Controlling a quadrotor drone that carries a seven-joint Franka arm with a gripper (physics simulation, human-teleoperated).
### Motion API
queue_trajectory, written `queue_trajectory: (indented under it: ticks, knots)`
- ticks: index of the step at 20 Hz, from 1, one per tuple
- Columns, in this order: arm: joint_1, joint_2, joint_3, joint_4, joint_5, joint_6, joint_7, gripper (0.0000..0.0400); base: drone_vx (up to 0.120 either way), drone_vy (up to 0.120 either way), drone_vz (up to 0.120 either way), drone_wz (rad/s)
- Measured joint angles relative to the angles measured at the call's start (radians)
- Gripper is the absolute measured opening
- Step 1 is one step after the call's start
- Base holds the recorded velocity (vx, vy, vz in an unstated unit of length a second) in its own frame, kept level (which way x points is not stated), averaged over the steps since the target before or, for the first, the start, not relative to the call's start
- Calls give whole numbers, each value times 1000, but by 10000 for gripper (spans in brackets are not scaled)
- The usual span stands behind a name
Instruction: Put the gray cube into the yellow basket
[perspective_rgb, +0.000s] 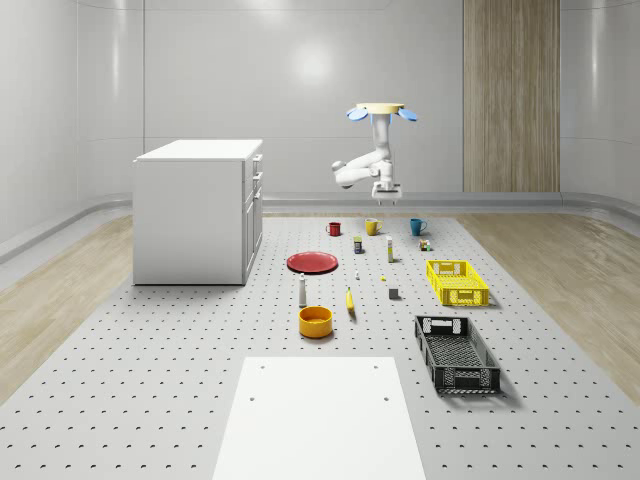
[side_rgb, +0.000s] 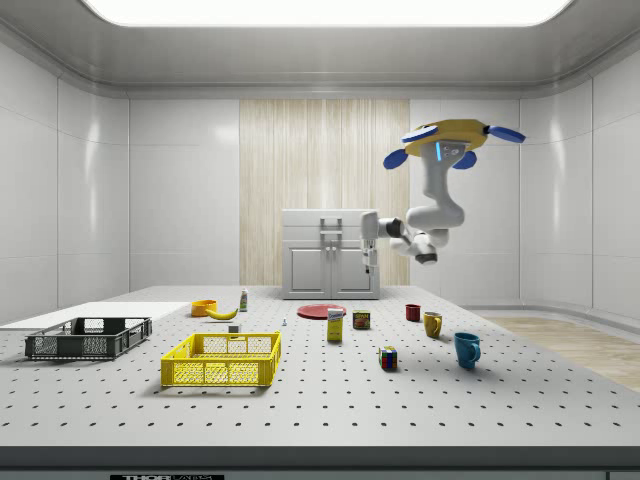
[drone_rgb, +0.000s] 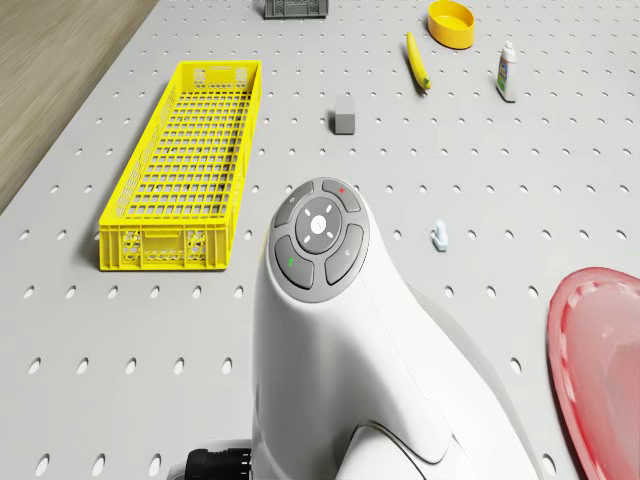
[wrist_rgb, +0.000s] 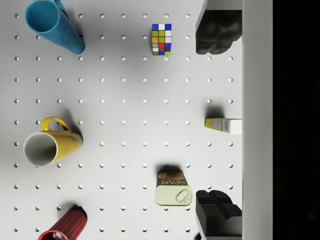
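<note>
Both pincer (wrist_rgb: 218, 120) fingers spread wide — drone (perspective_rgb: 381, 111) hovers over the mugs (gray cube (drone_rgb: 344, 119) untouched)

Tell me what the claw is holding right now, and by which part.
Nothing is held. The claw hangs open in the air, high over the mugs, with the drone hovering above. The gray cube sits untouched on the table beside the yellow basket.

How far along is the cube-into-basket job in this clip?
Nothing is done yet. The gray cube sits on the table beside the yellow basket, outside it. The drone hovers high above the mugs at the table's far end, and the gripper is open, holding nothing. Approaching, grasping, carrying and dropping all remain.
</note>
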Motion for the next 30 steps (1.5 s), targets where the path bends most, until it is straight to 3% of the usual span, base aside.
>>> queue_trajectory:
  ticks: [18,24,30]
  knots:
    - [-26,-83,24,6,42,76,25,400,120,0,0,0]
    - [-33,-107,30,7,54,99,31,400,120,-107,0,0]
    - [-40,-131,36,9,65,120,37,400,120,-7,-27,0]
